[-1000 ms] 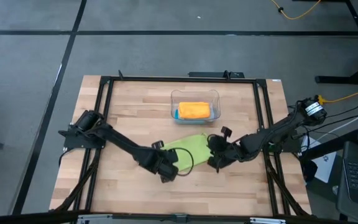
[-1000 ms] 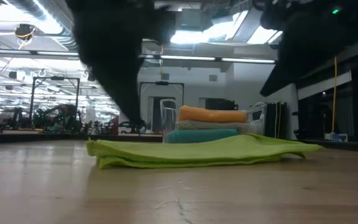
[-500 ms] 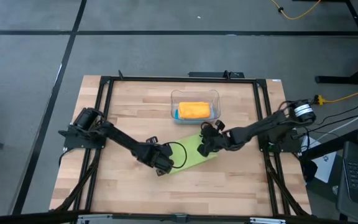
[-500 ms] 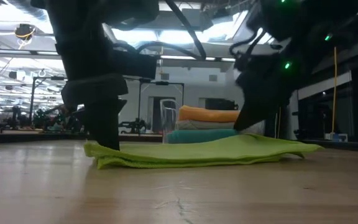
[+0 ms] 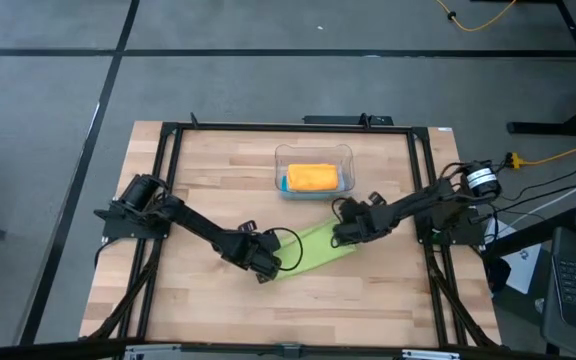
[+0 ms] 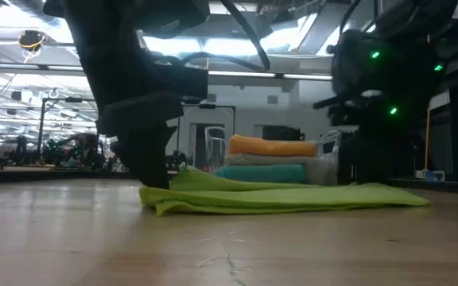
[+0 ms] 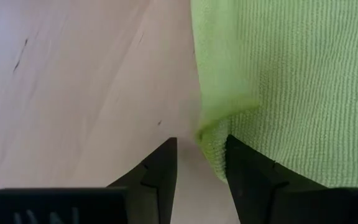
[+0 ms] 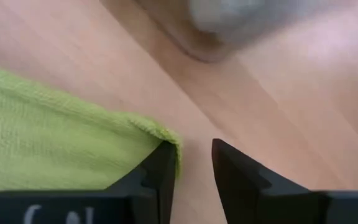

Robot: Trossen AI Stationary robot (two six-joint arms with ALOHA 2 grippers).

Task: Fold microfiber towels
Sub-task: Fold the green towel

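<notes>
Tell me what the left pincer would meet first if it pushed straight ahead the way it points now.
Probably the lime green towel: the left pincer has its fingers apart at the towel's near corner, with the cloth's edge running straight ahead of it. Beside that edge lies only bare table. Depth is hard to judge.

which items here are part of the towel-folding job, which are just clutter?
Job:
- lime green towel, flat on the table, a gripper at each end
- orange towel, folded, on top of the stack in the bin
- teal towel and pale grey-blue towel, lower in the stack

Lying about:
- clear plastic bin, only holds the stack
- yellow cable, off the table
</notes>
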